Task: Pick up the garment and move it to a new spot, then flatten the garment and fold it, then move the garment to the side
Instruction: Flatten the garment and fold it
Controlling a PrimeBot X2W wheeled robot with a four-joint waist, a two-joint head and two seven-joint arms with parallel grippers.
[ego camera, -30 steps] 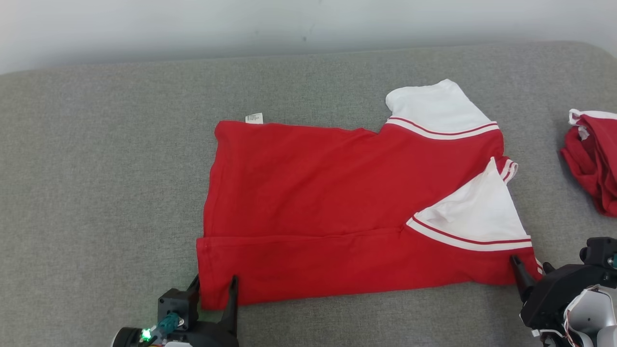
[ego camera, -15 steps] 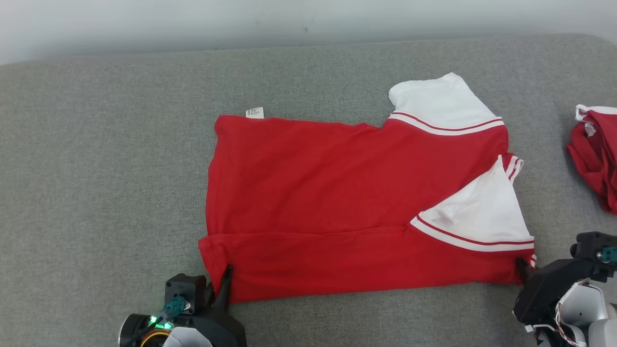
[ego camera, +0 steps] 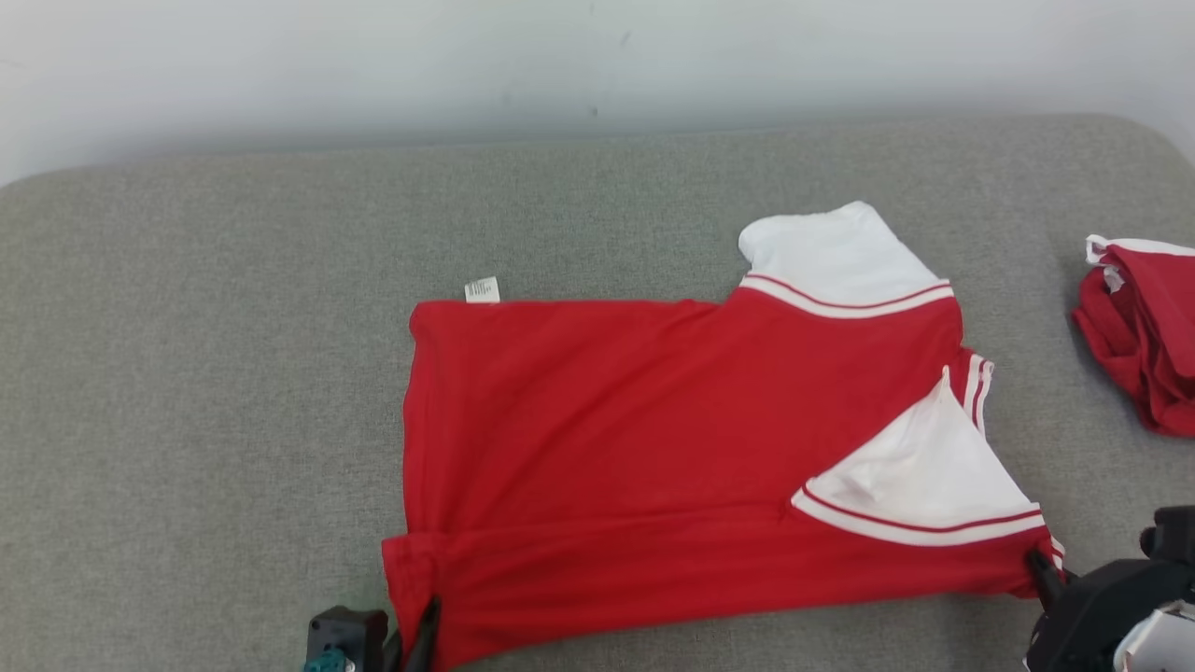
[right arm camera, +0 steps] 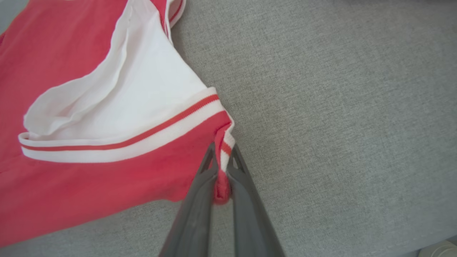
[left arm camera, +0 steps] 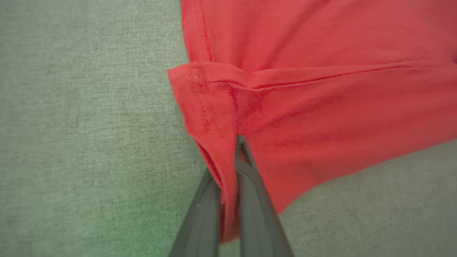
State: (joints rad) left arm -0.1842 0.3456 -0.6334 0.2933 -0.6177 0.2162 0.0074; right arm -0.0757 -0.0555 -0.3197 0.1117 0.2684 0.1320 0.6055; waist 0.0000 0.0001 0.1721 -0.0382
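Padding covered in grey woven fabric (ego camera: 187, 373) spans the head view from edge to edge under a pale wall. Spread on it, from the centre to the lower right of that view, lies the red short-sleeved garment with white, red-striped sleeves (ego camera: 653, 439), its near strip folded over onto itself. A second, crumpled red and white cloth (ego camera: 1144, 336) sits apart at the right edge.

The left gripper (left arm camera: 228, 175), at the bottom edge of the head view, is pressed together on the garment's lower-left hem corner, with cloth pinched between its dark fingers (left arm camera: 253, 200). The right gripper (right arm camera: 222, 160), at the lower right of the head view, is likewise clamped on the lower-right corner. It sits just below the striped sleeve band, and a small wad of red and white fabric is bunched in its grip.

A small white label (ego camera: 482, 290) pokes out at the garment's upper-left corner; its print is too small to read.

A second ago both grippers stood spread astride those corners. Now both have closed, and the two corners are puckered where they lay flat. The whole head view has also shifted downward, which is the camera's move.
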